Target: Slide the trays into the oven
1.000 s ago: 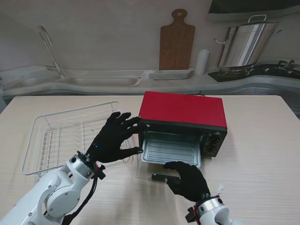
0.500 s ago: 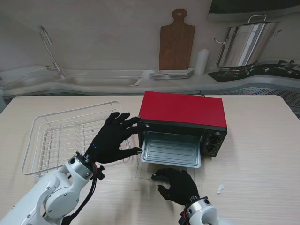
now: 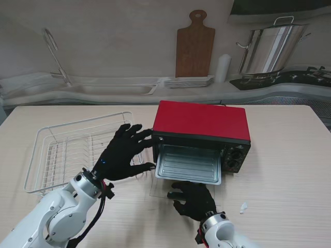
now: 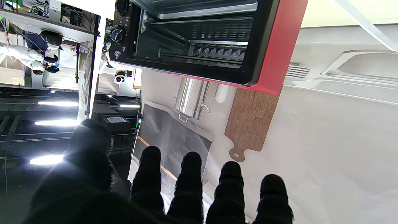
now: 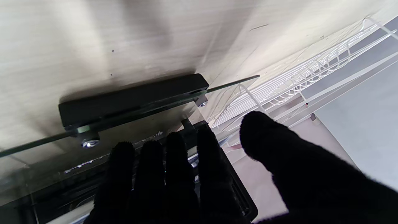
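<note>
The red oven point(image 3: 201, 121) stands mid-table with its glass door folded down flat toward me. A silver tray point(image 3: 189, 165) lies in the oven mouth, its front part sticking out over the door. My left hand point(image 3: 124, 152) hovers open, fingers spread, by the oven's left front corner. The left wrist view looks into the oven point(image 4: 217, 40) cavity past its fingertips point(image 4: 189, 161). My right hand point(image 3: 195, 200) is open over the door's near edge, by the black door handle point(image 3: 175, 195). In the right wrist view the handle point(image 5: 130, 99) lies just beyond the fingers point(image 5: 161, 174).
A white wire dish rack point(image 3: 77, 150) sits on the table's left, close beside my left hand. A small white scrap point(image 3: 243, 208) lies on the table to the right of my right hand. Counter, sink, cutting board and a steel pot line the back wall.
My right hand has moved down and a little left, ending over the door handle. The left hand has hardly moved.
</note>
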Motion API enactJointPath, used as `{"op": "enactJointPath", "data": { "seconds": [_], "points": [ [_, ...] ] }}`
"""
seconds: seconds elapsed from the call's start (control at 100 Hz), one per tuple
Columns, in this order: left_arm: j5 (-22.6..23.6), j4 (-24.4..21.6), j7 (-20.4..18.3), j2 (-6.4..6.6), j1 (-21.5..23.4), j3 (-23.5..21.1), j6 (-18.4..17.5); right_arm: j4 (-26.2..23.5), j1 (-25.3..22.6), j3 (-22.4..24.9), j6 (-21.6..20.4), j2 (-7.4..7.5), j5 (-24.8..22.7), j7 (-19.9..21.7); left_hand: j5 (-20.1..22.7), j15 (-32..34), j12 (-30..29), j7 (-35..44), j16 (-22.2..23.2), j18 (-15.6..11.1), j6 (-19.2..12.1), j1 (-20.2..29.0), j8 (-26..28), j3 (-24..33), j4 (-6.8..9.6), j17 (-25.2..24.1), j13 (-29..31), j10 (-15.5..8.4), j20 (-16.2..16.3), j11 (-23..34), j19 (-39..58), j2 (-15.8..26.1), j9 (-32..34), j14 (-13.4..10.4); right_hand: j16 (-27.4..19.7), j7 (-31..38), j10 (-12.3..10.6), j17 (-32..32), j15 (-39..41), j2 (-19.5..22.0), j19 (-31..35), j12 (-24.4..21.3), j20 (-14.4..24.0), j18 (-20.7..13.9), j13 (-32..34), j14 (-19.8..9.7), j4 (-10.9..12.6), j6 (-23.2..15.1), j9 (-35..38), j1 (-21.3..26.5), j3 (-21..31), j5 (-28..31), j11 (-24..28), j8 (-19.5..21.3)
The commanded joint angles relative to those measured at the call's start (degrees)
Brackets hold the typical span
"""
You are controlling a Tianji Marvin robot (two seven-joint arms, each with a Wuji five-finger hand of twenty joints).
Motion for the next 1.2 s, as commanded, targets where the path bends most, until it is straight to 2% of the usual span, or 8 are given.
{"op": "enactJointPath", "data": {
  "seconds": [0.0,0.23,0.46,0.7,1.19],
  "points": [
    [0.1,-0.7,-0.9,-0.23,0.6,-0.1,0.1,0.3,-0.2,-0.2,0.1,-0.66,0.2,0.2,0.2,-0.9,-1.2,0.3,-0.7,-1.1,0.1,-0.6,0.7,-1.2,2.06,-1.0,-1.3,-1.2,-0.8,0.1,-2.8,2.1,0.2,-1.1,-1.1,-1.0,-1.8,-1.0,-2.3,1.0,-2.0,-1.0,-1.0,0.0,-3.3,-2.5,1.9,-0.3,-2.0,-2.8,-2.1,-2.4,-1.5,-0.8],
    [0.1,-0.7,-0.9,-0.22,0.6,-0.1,0.2,0.5,-0.2,-0.2,-0.3,-1.28,1.1,-2.4,0.2,-0.9,-1.2,0.3,-0.7,-1.1,0.1,-0.6,0.7,-1.2,2.06,-1.0,-1.3,-1.1,-0.8,0.1,-2.8,2.1,0.2,-1.1,-1.3,-0.2,-1.3,0.0,-2.2,1.1,-1.2,-1.0,-0.8,0.3,-1.7,-1.7,2.3,0.0,-0.9,-3.2,-2.2,-2.3,-1.2,-1.1],
    [0.1,-0.6,-0.9,-0.21,0.5,0.0,0.3,1.1,0.6,-0.5,0.2,-2.01,2.6,-4.5,0.2,-0.9,-1.2,0.3,-0.7,-1.2,0.1,-0.5,0.7,-1.2,2.06,-1.0,-1.3,-1.2,-0.8,0.1,-2.8,2.2,0.2,-1.1,0.7,2.2,-0.6,1.2,1.3,0.6,1.6,0.9,0.4,1.1,-0.5,-0.6,2.3,0.2,-0.2,-3.4,-0.9,-1.3,2.8,-1.1],
    [0.3,-0.6,-1.0,-0.18,0.4,0.0,0.4,2.0,2.3,-1.1,1.3,-2.78,4.7,-6.0,0.3,-0.9,-1.2,0.3,-0.7,-1.2,0.0,-0.6,0.7,-1.2,2.06,-1.0,-1.3,-1.1,-0.8,0.1,-2.8,2.1,0.2,-1.1,3.6,4.4,-0.5,2.3,6.3,0.2,4.7,2.8,2.1,2.2,-0.6,-0.1,2.0,-0.1,0.0,-3.5,-0.1,-0.6,7.4,0.7],
    [0.5,-0.5,-1.1,-0.11,0.1,0.3,-0.1,4.4,6.6,-3.4,4.1,-3.85,7.0,-7.0,0.2,-0.9,-1.2,0.3,-0.7,-1.1,0.1,-0.6,0.7,-1.3,2.06,-1.0,-1.3,-1.1,-0.8,0.1,-2.8,2.2,0.1,-1.1,4.3,4.8,-0.3,3.0,7.6,-0.3,5.6,2.9,2.7,2.9,-0.2,0.3,1.9,-0.1,0.7,-3.7,0.5,0.0,8.1,1.5]
  ]
}}
